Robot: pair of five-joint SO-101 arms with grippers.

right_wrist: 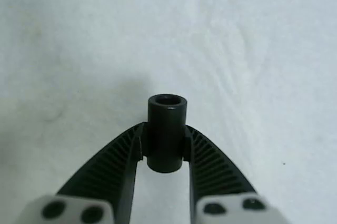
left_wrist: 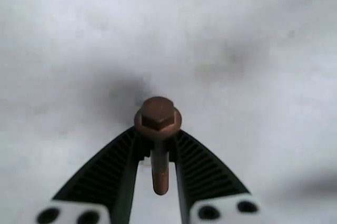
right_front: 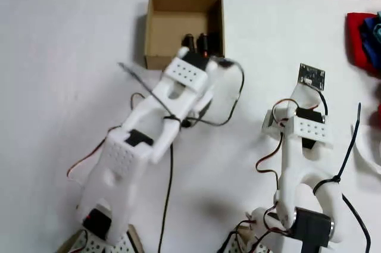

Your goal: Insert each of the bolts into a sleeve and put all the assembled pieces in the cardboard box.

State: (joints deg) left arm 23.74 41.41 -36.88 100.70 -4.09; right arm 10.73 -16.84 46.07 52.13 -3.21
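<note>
Bolt (left_wrist: 157, 124) and sleeve (right_wrist: 167, 124) are each held by a different gripper. We see the left gripper (left_wrist: 158, 139) closed to a narrow gap, its ribbed black fingers (left_wrist: 113, 174) pinching the shank of the copper-coloured bolt just under the hexagonal head. The head points away from the wrist over the white table (right_front: 53, 86).

The right gripper (right_wrist: 165, 129) is closed about as far on the black sleeve, clamping its lower half from both sides. The sleeve's open bore faces away from the wrist, also over white table.

From above we find the cardboard box (right_front: 169, 27) open. Dark pieces (right_front: 199, 41) with a touch of orange lie against its near wall, toward the right corner. One arm (right_front: 172, 95) stretches up to that same near wall, its wrist overlapping the box's near right corner. The other arm (right_front: 303, 146) stands well apart from the box, off to its right and nearer the bases.

We cannot tell from above which arm is which, nor how far the bolt or the sleeve is from the box. A red cloth (right_front: 360, 33) lies far right of the box.
</note>
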